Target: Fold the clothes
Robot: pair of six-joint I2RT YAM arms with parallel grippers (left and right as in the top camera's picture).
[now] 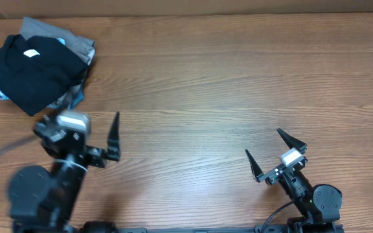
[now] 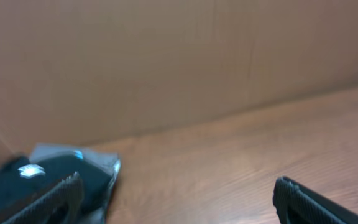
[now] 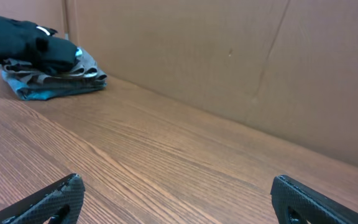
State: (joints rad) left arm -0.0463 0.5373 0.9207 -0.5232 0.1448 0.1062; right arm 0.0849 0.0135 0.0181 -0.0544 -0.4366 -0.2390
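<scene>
Both end effectors, left (image 2: pixel 176 190) and right (image 3: pixel 176 182), gape wide and hold nothing above the table (image 1: pixel 225 84). The black shirt (image 1: pixel 34 68) sits as a compact bundle atop other garments (image 1: pixel 79 44) at the far-left corner. It may be folded already or not yet started; I cannot tell which.

Left hand (image 2: pixel 178 186) spread wide, right hand (image 1: pixel 263 142) likewise

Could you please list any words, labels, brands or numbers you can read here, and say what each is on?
No text is legible.
The white label on the black shirt: too small and blurred to read in any view.
</scene>
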